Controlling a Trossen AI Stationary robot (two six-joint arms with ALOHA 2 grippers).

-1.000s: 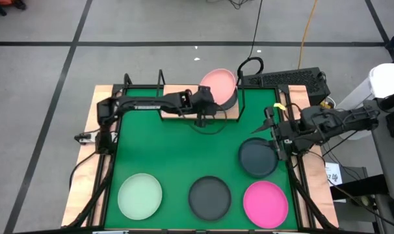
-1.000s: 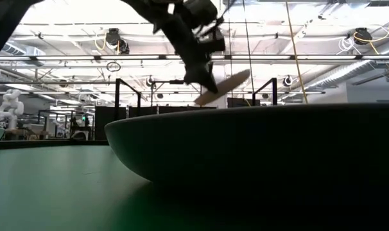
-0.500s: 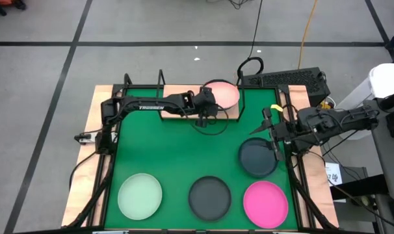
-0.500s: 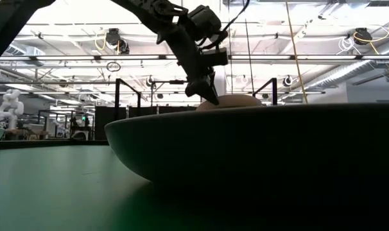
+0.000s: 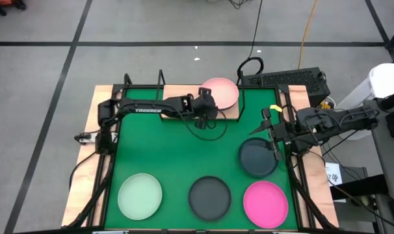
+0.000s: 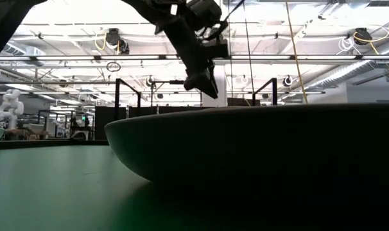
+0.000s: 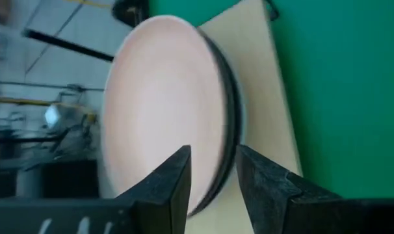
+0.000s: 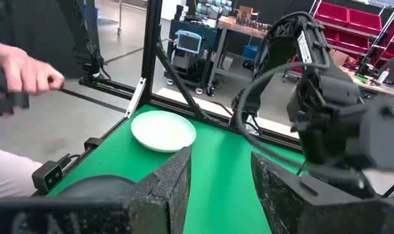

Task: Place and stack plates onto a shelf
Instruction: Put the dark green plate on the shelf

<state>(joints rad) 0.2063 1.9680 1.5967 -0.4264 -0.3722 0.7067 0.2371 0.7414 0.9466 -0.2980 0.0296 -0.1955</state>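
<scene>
**Pink plate on shelf stack; left gripper at its rim, jaws apart**

Near edge of the green mat point(image 5: 177, 156), high view: three plates are lying in a row, pale green plate point(image 5: 140, 195) at 7 o'clock, black plate point(image 5: 209, 197) at 6 o'clock, hot pink plate point(image 5: 265, 202) at 5 o'clock. All three are sitting flat and apart from each other. In the low view the black plate's rim is filling the foreground.

Further in, at roughly 3 o'clock on the mat, a dark teal plate point(image 5: 258, 157) is lying flat. The right gripper point(image 5: 275, 138) is hovering over its far edge. In its wrist view the fingers point(image 8: 168, 188) are standing apart with nothing between them. A person's hand point(image 8: 21, 71) is showing beyond the table in that view.

Far side, about 12 o'clock: the shelf point(image 5: 231, 112) is carrying the pale pink plate point(image 5: 221, 93), which is resting on top of a darker plate point(image 7: 231, 130); a dark rim and a paler grey-green rim below it are showing beneath it in the left wrist view. The left gripper point(image 5: 204, 107) is sitting just beside the pink plate's near-left rim. Its fingers point(image 7: 168, 185) are standing open with a narrow gap, gripping nothing; whether they are touching the rim, I cannot tell. In the low view the gripper is hanging above the black plate's rim line.
</scene>
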